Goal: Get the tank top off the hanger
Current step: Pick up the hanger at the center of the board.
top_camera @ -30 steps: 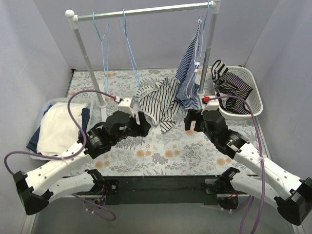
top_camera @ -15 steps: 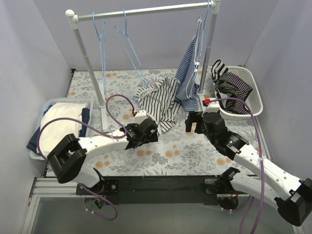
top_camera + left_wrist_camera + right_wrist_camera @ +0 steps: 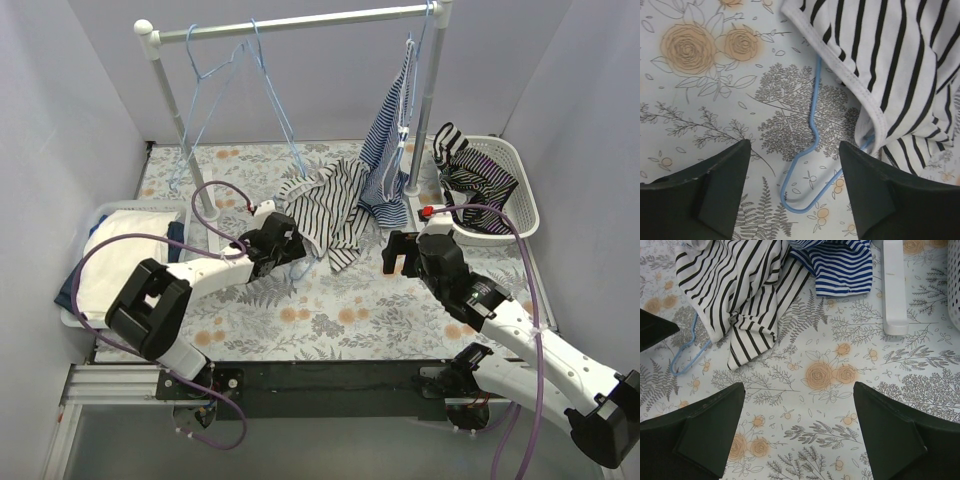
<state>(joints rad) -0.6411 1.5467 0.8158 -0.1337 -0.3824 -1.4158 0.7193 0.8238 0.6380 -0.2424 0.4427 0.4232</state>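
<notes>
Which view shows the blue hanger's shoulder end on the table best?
Left wrist: the hanger's shoulder end lies close and central, its wire running under the striped tank top. Right wrist shows it small at the left edge. Top external barely shows it.

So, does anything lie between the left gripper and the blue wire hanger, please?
Nothing visible: the blue wire hanger shows its shoulder end bare below the open left gripper; the black-and-white striped tank top covers the rest.
</notes>
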